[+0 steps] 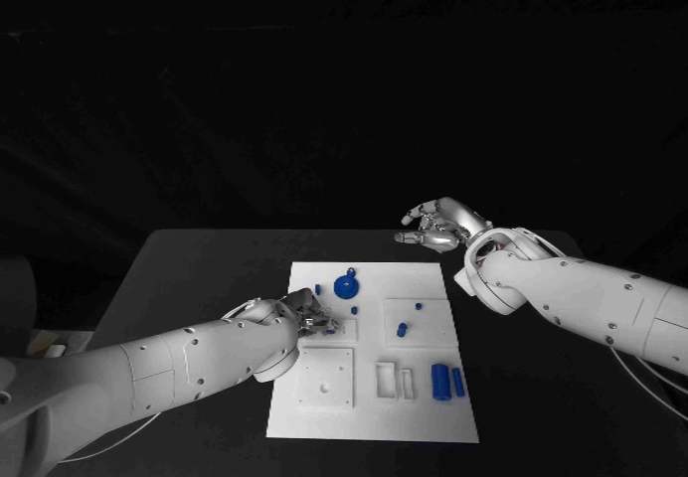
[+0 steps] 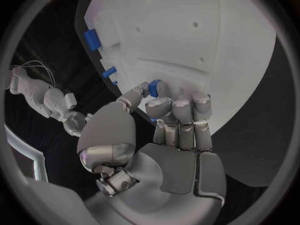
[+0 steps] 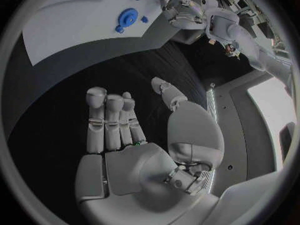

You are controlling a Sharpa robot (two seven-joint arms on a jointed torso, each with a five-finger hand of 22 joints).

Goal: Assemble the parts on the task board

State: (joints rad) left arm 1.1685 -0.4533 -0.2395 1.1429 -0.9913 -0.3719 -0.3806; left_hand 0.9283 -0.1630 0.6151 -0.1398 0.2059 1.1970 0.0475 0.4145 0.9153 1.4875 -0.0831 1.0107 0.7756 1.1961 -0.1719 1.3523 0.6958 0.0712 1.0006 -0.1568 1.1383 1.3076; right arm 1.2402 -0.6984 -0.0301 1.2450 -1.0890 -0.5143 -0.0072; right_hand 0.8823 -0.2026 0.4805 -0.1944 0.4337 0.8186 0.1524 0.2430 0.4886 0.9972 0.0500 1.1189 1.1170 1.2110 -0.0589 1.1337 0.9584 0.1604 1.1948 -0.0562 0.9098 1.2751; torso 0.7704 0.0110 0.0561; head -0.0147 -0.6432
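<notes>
Head view: left hand holding a blue part at the board, right hand idle off it

Head view shows the white task board [image 1: 376, 417] lying in the middle of the black bench [image 1: 201, 268]. The left hand [image 1: 304, 320] is over the board's left edge, about halfway along its length. Left wrist view shows this hand's fingers curled together, with a small blue part [image 2: 155, 88] pinched between the thumb and the fingertips [image 2: 160, 106], directly above the white surface. Whether the part touches the board cannot be told.

The right hand [image 1: 437, 225] hangs beyond the board's far right corner, clear of the white plate and above the dark bench. Right wrist view shows its fingers [image 3: 107, 120] extended side by side and the thumb spread apart, with nothing in the palm.

Other blue pieces on the board, as seen from the head camera: a round disc part [image 1: 346, 287] near the far edge, left of centre; a small peg [image 1: 403, 329] just right of the board's centre; two cylinders lying [image 1: 447, 380] side by side near the right edge, toward the near end. A square white block [image 1: 325, 378] sits on the near left portion, and a white slotted holder [image 1: 393, 379] stands between that block and the cylinders.
</notes>
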